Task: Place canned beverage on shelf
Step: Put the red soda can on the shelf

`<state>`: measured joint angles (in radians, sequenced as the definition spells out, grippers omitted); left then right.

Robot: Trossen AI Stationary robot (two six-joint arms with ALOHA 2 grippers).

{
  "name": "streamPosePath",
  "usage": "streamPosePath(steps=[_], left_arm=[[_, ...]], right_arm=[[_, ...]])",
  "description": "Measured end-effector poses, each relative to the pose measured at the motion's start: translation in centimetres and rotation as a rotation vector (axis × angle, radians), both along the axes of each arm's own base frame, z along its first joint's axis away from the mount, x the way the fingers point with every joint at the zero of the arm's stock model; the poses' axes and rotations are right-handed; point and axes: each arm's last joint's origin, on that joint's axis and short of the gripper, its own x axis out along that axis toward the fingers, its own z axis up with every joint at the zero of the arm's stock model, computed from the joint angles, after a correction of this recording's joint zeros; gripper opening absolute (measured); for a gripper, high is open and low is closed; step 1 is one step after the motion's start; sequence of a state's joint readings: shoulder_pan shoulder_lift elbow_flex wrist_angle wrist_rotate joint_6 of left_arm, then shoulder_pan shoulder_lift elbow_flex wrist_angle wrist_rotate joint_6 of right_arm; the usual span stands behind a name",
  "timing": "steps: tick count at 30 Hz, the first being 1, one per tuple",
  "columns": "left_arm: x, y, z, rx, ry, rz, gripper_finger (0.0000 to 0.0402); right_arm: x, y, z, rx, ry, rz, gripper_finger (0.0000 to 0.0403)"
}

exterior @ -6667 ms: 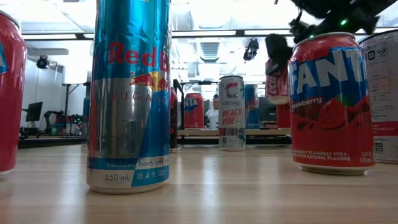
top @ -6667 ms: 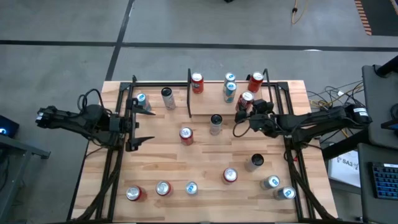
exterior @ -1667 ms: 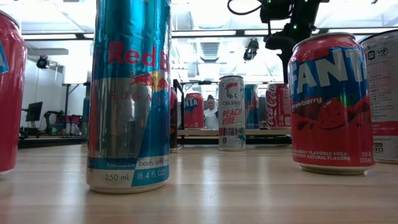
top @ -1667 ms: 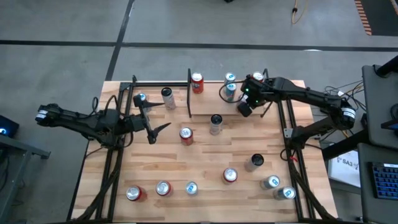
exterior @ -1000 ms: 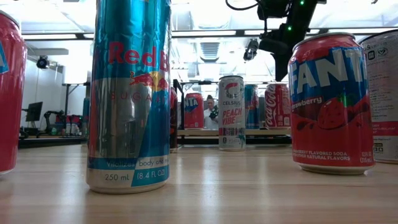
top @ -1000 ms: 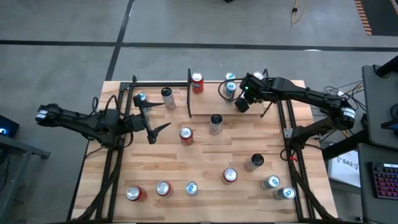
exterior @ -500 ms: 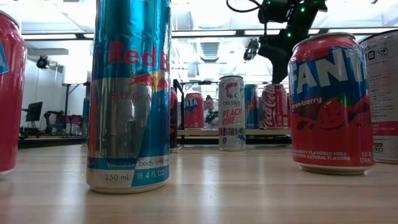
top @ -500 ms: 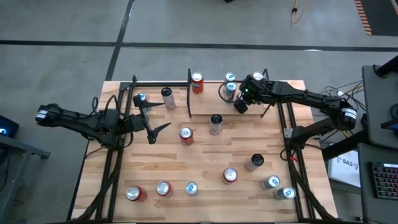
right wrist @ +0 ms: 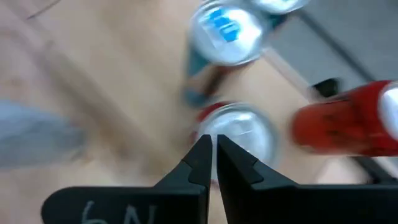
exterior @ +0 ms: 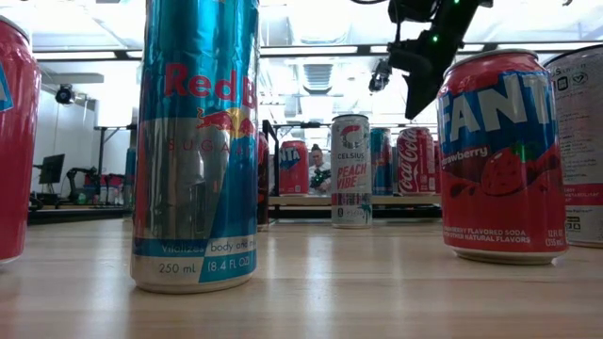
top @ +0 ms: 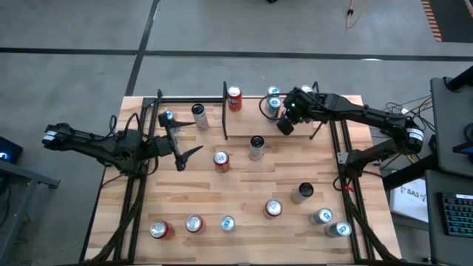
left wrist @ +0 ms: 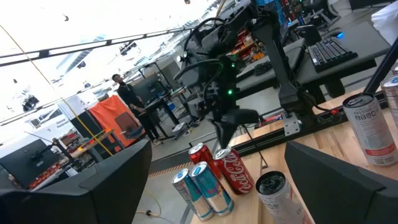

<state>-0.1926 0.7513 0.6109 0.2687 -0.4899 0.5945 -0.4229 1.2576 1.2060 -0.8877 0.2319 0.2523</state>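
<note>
High view: you see the shelf (top: 270, 118), a light-wood board with black rails, at the table's (top: 244, 185) far edge; the right gripper (top: 284, 125) hangs over it, the left gripper (top: 181, 140) waits released at the left.

Low view: a red cola can (exterior: 412, 161) stands upright on the shelf.

Right wrist view: your right fingers (right wrist: 198, 163) are clenched, empty, above a silver can top (right wrist: 239, 138).

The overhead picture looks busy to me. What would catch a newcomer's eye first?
Probably the many drink cans scattered over the wooden table, with a cluster already standing on the shelf at its far edge. Next, the right hand, shut and empty, above those shelved cans, while the left hand waits open near the table's left side.
</note>
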Motion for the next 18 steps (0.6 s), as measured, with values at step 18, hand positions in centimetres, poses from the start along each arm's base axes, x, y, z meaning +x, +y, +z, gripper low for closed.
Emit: streamPosePath(steps=[18], left_arm=[[0.0,0.0,0.0,0.0,0.001,0.0,0.0352]], right_arm=[[-1.1,0.1,-2.0,0.021,0.142,-0.109,0.0013]])
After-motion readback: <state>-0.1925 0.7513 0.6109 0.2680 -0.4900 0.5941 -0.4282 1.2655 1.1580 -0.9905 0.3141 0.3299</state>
